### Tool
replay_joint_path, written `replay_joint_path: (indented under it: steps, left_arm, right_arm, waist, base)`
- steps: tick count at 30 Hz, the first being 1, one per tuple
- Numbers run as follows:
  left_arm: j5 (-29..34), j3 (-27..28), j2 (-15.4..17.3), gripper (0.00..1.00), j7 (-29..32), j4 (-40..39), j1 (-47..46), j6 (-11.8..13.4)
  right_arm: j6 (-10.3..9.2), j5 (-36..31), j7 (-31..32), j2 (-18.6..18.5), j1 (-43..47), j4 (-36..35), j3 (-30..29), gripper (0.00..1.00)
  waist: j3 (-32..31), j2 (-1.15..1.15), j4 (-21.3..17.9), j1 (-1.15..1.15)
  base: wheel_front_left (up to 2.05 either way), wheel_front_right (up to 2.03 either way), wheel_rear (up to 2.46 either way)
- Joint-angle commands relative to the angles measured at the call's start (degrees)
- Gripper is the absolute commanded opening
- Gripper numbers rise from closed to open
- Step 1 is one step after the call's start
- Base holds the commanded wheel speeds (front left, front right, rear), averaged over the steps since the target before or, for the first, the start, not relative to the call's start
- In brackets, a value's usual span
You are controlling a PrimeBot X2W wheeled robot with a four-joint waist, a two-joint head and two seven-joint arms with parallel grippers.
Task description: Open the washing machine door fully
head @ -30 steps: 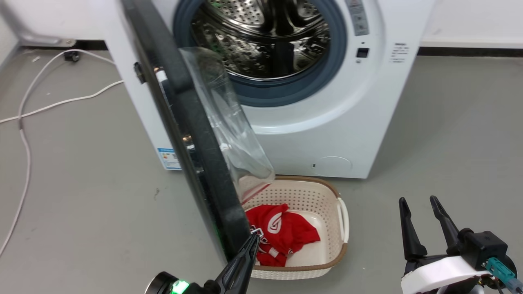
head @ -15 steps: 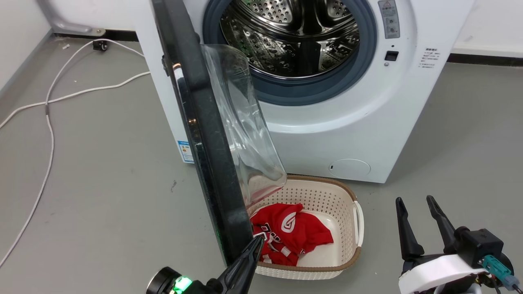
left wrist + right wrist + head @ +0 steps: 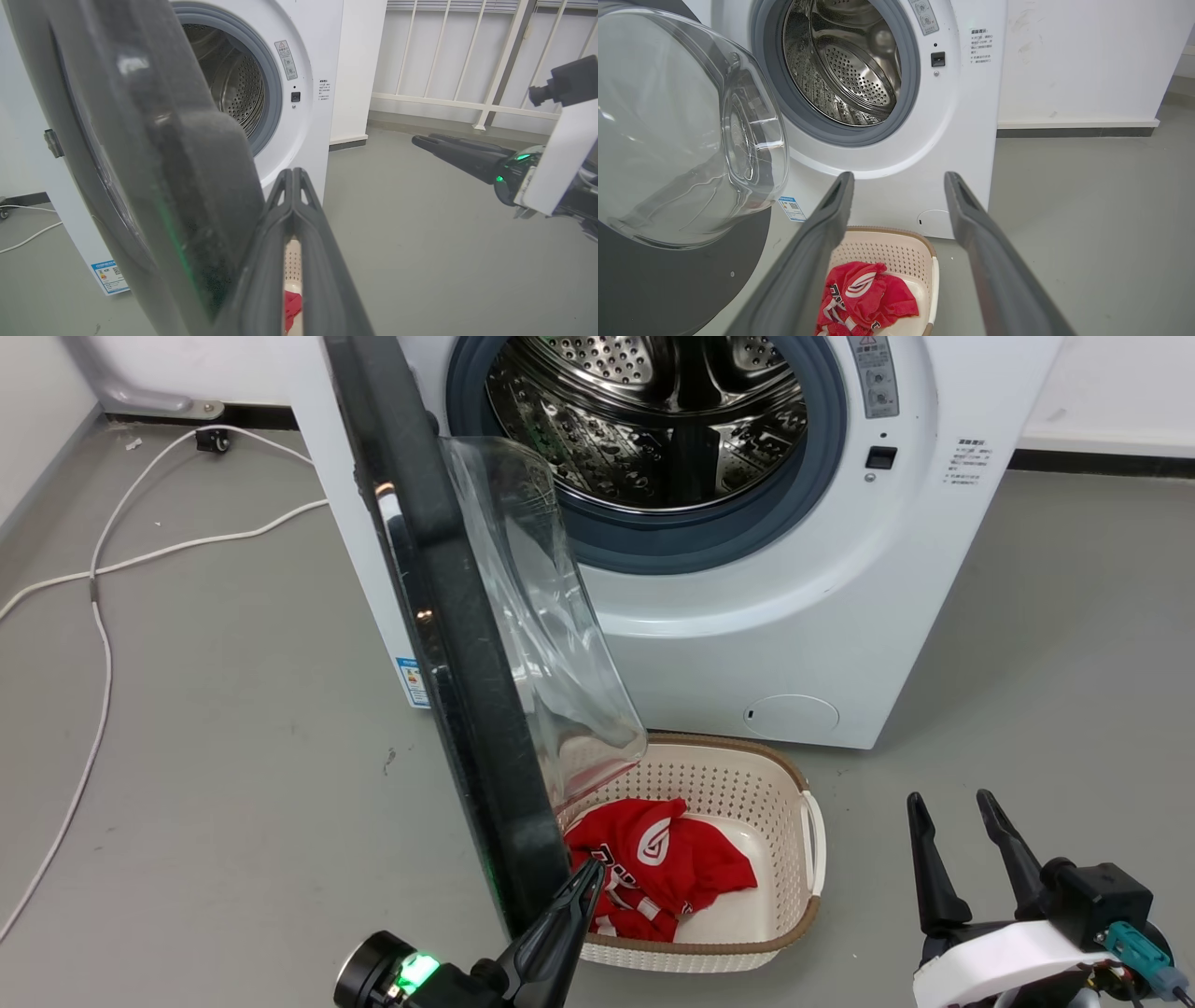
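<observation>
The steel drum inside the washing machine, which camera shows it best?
The right wrist view: the drum shows nearly whole, almost head-on, perforations sharp. The head view looks down on it with its top cropped. In the left wrist view the washing machine door hides much of it.

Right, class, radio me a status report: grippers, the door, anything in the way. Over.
Left gripper shut, tips at free edge of washing machine door. Right gripper open, empty, clear. Door about half open. Basket with red garment on floor beside door.
</observation>
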Motion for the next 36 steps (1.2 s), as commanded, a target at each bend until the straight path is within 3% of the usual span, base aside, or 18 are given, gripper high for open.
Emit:
replay_joint_path:
  steps: [1,17,22,36]
  left_arm:
    - [-0.5,-0.1,-0.2,0.0,-0.1,-0.3,0.2,-0.2]
    - [-1.7,-1.0,-0.1,0.0,-0.1,1.7,-1.2,-1.2]
    - [-1.1,1.0,-0.1,0.0,-0.1,2.9,-1.1,0.4]
    - [-0.5,3.4,-1.4,0.0,-0.1,-0.4,3.7,4.5]
  right_arm:
    - [-0.04,0.4,-0.4,0.1,-0.8,0.2,0.1,1.0]
    - [-0.04,0.3,-0.2,0.1,-0.8,0.8,0.3,1.0]
    - [-0.04,0.7,-0.2,0.1,-0.4,1.1,0.1,1.0]
    - [-0.04,1.1,-0.1,0.1,-0.2,0.9,-0.1,1.0]
  waist:
    - [-0.2,0.0,0.3,0.0]
    - [-0.5,0.0,0.3,0.0]
    - [-0.6,0.0,0.7,0.0]
    - [-1.3,0.0,9.6,0.0]
  base:
    - [0.0,0.0,0.0]
    - [0.0,0.0,0.0]
    - [0.0,0.0,0.0]
    - [0.0,0.0,0.0]
